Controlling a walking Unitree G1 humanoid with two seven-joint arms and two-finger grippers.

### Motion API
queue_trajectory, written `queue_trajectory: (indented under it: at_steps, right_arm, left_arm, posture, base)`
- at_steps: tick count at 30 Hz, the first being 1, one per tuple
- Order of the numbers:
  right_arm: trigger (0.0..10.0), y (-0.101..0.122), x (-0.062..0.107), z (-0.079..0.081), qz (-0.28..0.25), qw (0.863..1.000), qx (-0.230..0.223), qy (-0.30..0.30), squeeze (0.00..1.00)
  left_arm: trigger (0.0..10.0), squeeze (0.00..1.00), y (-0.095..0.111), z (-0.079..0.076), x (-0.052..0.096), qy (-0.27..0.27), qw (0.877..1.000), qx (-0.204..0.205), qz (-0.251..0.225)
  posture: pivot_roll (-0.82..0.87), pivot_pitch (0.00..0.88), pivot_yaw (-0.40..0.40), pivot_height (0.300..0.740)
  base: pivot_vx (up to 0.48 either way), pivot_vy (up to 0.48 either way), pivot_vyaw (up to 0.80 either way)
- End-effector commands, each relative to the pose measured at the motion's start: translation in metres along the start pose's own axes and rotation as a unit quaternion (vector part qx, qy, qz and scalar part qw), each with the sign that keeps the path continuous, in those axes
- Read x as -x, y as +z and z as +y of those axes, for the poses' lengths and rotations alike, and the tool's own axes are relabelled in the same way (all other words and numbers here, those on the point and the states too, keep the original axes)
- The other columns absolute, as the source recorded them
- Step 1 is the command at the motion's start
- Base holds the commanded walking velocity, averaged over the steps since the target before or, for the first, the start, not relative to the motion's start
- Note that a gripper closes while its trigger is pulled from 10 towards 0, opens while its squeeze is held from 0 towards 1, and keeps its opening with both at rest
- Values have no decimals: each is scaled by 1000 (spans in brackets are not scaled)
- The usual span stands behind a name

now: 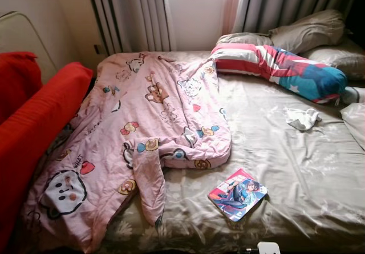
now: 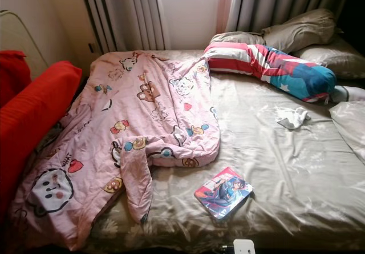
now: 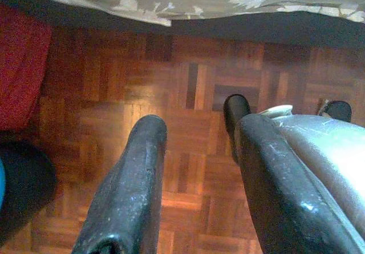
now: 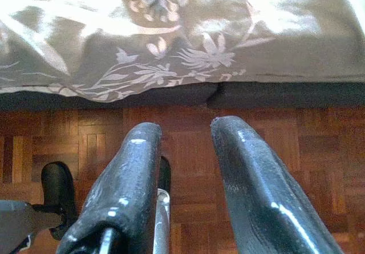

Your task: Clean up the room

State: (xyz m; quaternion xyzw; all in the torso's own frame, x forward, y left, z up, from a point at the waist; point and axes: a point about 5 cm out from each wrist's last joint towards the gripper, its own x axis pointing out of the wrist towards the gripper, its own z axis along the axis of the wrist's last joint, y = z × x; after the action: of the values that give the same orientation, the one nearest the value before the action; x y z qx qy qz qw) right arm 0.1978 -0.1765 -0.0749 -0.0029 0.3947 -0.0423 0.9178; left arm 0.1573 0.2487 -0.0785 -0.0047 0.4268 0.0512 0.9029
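**Robot faces an untidy bed, both arms hanging low**

The bed spans the frame; a pink cartoon blanket sprawls crumpled over its left half, its long axis running from the upper centre down to the lower left corner; a colourful book lies in the lower centre, just right of the blanket's trailing tongue and apart from it; a small white cloth sits at middle right; a striped bolster lies along the upper right; a red cushion stands at the left edge.

The left gripper hangs over the parquet floor below the bed's edge, fingers spread and holding nothing; the right gripper hangs likewise, spread and empty, with the sheet's hem just ahead of it. The book probably lies closer to the right arm, the blanket to the left; either must rise above the mattress first.
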Motion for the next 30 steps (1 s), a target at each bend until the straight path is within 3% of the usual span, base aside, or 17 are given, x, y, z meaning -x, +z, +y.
queue_trajectory:
  at_steps: [1,5,30]
  right_arm:
    - [10000,-6,2,-2,8,1000,-9,-7,0]
    - [10000,-5,1,-3,7,1000,-6,-7,0]
    - [10000,-1,0,0,1,1000,2,5,0]
  left_arm:
    - [10000,0,-5,1,2,1,1000,-6,9]
    - [10000,0,-5,1,1,1,1000,-5,9]
    - [10000,0,-6,0,2,1,1000,-3,8]
  posture:
    - [-13,157,35,740]
    - [-12,157,35,740]
    - [-10,155,30,740]
  base:
    - [0,0,0]
    - [0,0,0]
    - [273,0,0]
